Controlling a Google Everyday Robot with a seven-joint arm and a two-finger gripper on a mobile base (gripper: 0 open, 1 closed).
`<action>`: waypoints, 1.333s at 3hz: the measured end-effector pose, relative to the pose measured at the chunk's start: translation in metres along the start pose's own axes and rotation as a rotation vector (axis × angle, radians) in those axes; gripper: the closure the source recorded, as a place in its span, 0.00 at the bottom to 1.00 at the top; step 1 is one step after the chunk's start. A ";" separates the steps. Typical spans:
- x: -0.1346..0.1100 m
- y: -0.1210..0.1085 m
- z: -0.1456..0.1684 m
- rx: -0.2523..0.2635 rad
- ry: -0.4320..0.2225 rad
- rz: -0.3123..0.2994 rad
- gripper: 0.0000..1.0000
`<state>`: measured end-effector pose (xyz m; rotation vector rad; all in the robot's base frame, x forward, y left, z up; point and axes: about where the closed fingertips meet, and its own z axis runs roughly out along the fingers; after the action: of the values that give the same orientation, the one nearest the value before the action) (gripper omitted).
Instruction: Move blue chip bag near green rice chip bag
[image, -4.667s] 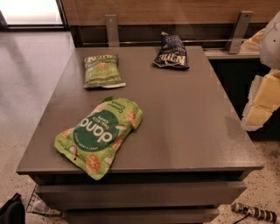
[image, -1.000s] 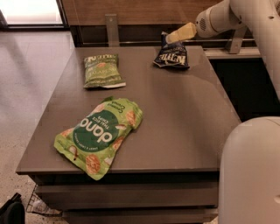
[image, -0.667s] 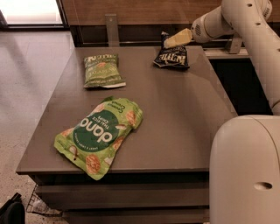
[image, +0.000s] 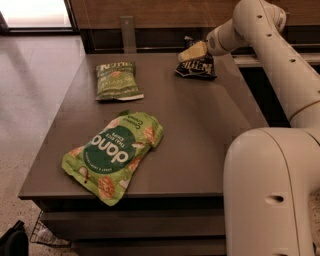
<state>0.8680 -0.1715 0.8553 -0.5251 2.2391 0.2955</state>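
Note:
The blue chip bag (image: 198, 67) is a small dark navy bag with white lettering, lying at the far right of the table top. The green rice chip bag (image: 115, 153) is the big light-green pouch with a dark-green circle, lying near the front left. My gripper (image: 189, 53) reaches in from the right on a long white arm and sits over the top left part of the blue bag, partly covering it.
A smaller dark-green chip bag (image: 116, 80) lies at the far left of the brown table (image: 200, 130). My white arm and base (image: 270, 185) fill the right side. A wooden wall and metal posts stand behind the table.
My gripper has moved left and down along the blue bag's top edge. The bags have not moved.

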 end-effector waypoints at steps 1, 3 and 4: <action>0.007 0.006 0.017 -0.005 0.024 0.013 0.18; 0.014 0.012 0.034 -0.018 0.046 0.022 0.64; 0.012 0.013 0.032 -0.018 0.046 0.022 0.87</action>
<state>0.8762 -0.1516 0.8257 -0.5226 2.2901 0.3177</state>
